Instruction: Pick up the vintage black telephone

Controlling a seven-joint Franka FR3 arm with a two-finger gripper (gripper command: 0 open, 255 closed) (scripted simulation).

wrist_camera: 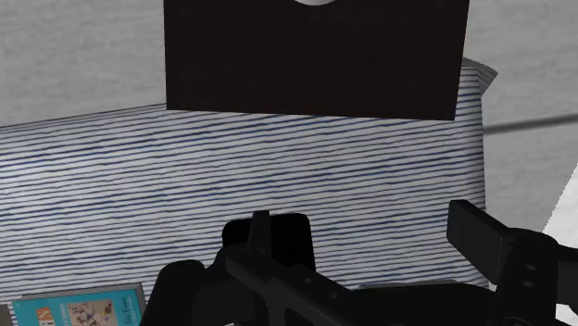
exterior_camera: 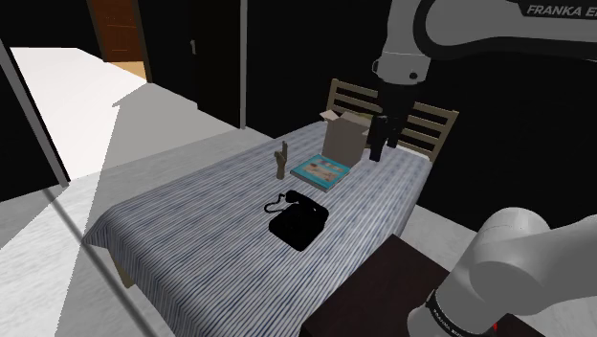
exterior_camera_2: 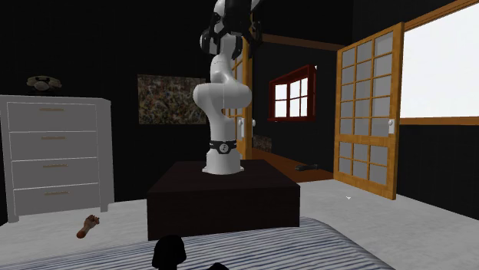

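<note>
Shoulder view: "FRANKA E" reads on the arm (exterior_camera: pixel 478 33); gripper (exterior_camera: pixel 379 153) stands apart, far from the black telephone (exterior_camera: pixel 298 223).

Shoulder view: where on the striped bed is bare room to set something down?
Bare: the bed from the telephone to its near corner. Crowded: the far end, with book, box and hand figure.

Black telephone (exterior_camera_2: pixel 169 253): your second exterior view's bottom edge cuts it off.
Book (wrist_camera: pixel 79 310): clipped by your wrist view's edge; cover print unreadable.
Headboard (exterior_camera: pixel 432 111): partly hidden behind the arm.
Arm (exterior_camera: pixel 450 29): cropped at your shoulder view's top.
</note>
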